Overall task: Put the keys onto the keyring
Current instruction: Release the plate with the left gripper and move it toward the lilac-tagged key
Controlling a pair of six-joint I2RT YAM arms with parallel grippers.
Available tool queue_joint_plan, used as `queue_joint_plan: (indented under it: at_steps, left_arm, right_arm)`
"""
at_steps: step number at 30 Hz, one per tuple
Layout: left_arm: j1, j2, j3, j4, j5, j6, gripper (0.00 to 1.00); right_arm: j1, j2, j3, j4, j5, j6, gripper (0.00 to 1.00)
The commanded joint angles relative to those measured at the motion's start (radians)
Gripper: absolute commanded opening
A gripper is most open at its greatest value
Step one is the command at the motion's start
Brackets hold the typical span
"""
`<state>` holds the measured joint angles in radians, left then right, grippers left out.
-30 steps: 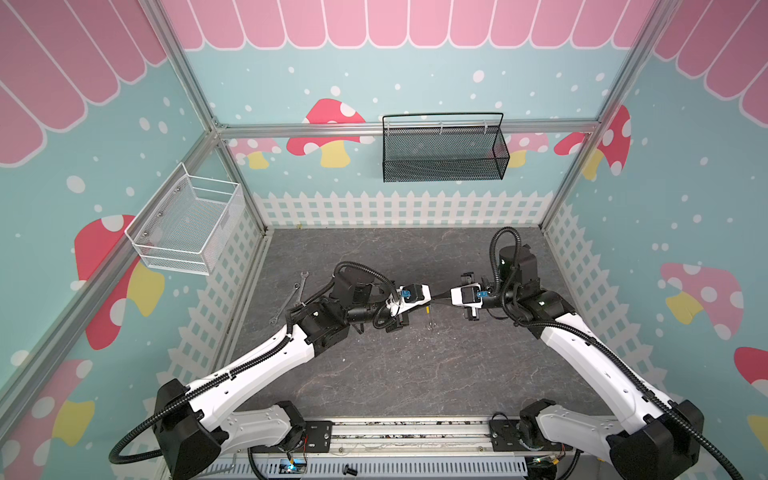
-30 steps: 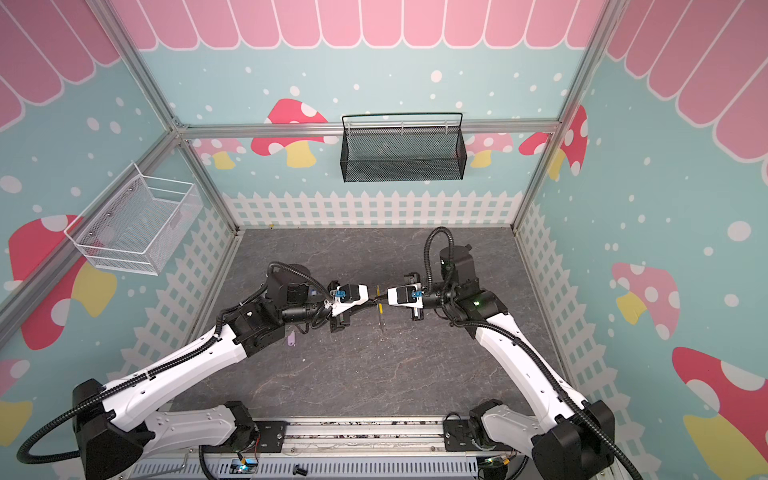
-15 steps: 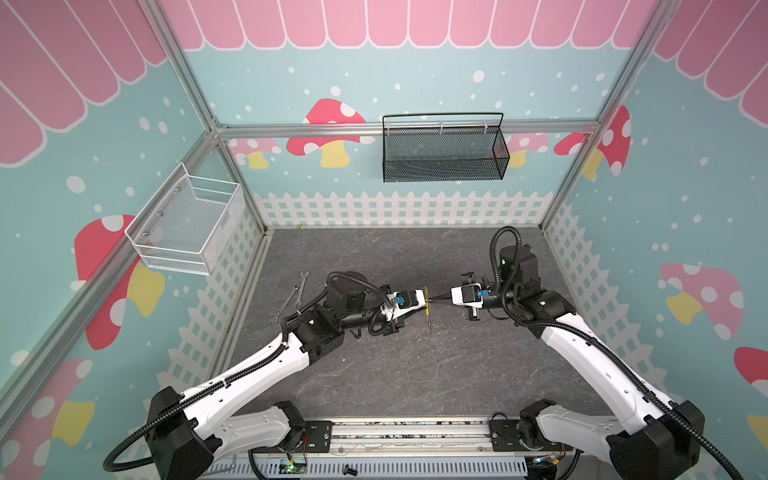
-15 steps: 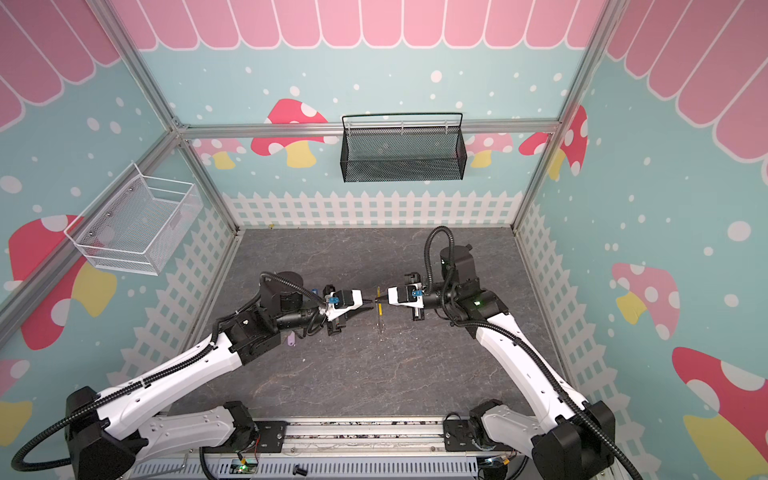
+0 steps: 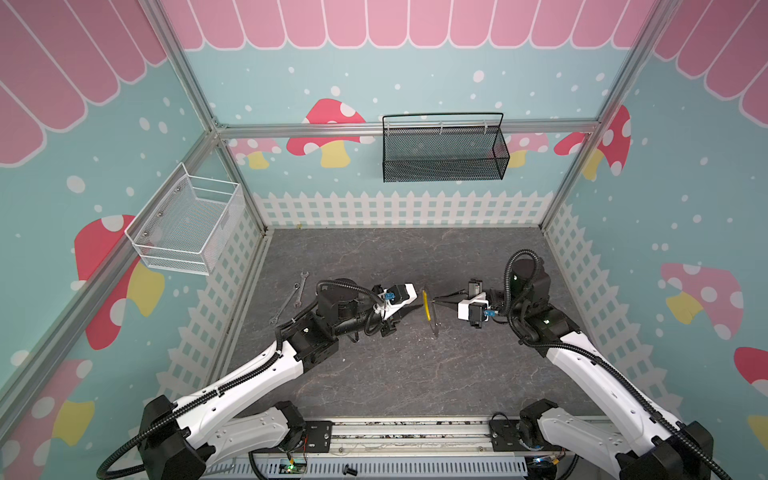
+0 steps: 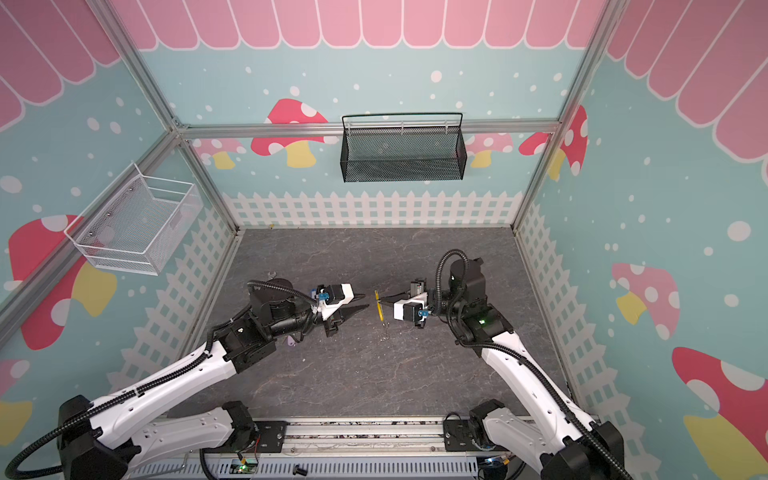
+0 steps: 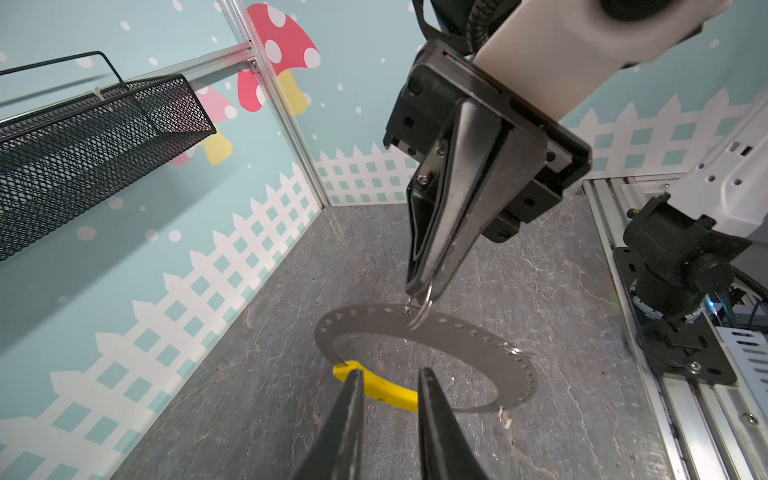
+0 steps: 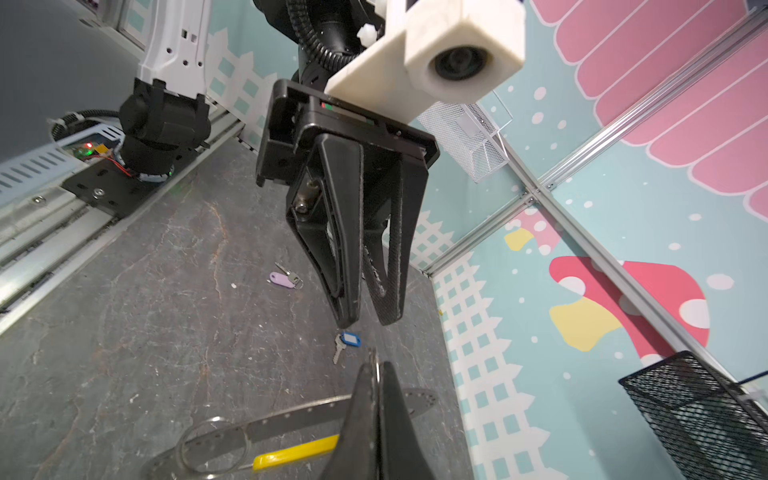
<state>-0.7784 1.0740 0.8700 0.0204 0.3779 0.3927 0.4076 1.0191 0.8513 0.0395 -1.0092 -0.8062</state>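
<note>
1. Since a second ago the left fingers [image 7: 347, 424] have let go of the keyring [image 7: 457, 336] and drawn back toward their own side. Back then both pairs of fingers met at it over the middle of the desk [image 8: 124, 332].
2. Those left fingers now stand spread with nothing between them, their tips just short of the hoop's yellow segment [image 7: 386, 388].
3. The right fingers [image 7: 453, 216] are pressed together, pinching the keyring at a small silver ring [image 7: 422, 311] threaded through its grey perforated band. They have hardly shifted.
4. The keyring hangs from that pinch between the two arms and shows edge-on in both top views. Whether its lowest part touches the desk, I cannot tell.
5. The lilac-tagged key [image 8: 286, 279] lies flat on the desk beneath the left arm, and its tag peeps out in a top view [image 6: 291, 341].
6. The blue-tagged key [image 8: 347, 343] lies flat on the desk beneath the left fingers, hidden in the top views. The two keys lie apart from each other, and neither is on the keyring.
7. Further out, two wrenches [image 5: 302, 282] lie near the left wall, well apart from the keyring.
8. A black mesh basket [image 5: 442, 164] hangs on the back wall and a white wire basket [image 5: 187, 224] on the left wall.
</note>
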Motion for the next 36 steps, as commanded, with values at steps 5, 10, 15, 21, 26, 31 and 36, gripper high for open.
queue_joint_plan:
  at_steps: [5,10,15,21,26,31,36]
  left_arm:
    - [0.005,0.016,-0.001,0.024,0.007,-0.034,0.23]
    - [0.005,0.039,0.013,0.018,-0.026,-0.052,0.23]
    - [0.037,0.071,0.065,-0.081,-0.182,-0.17,0.23]
    - [0.176,0.121,0.082,-0.225,-0.28,-0.421,0.22]
    - [0.332,0.163,0.067,-0.353,-0.323,-0.628,0.22]
    - [0.494,0.212,0.036,-0.461,-0.326,-0.791,0.23]
    - [0.607,0.281,0.008,-0.517,-0.25,-0.932,0.24]
  right_arm:
    - [0.009,-0.04,-0.048,0.114,0.033,-0.148,0.0]
    - [0.01,-0.038,-0.053,0.114,0.056,-0.174,0.0]
    - [0.011,-0.01,-0.049,0.114,0.097,-0.072,0.0]
    - [0.011,-0.004,-0.076,0.132,0.129,0.034,0.0]
    - [0.01,-0.014,-0.087,0.098,0.204,0.069,0.0]
    - [0.011,-0.02,-0.102,0.078,0.233,0.09,0.0]
    - [0.011,-0.022,-0.12,0.075,0.212,0.104,0.0]
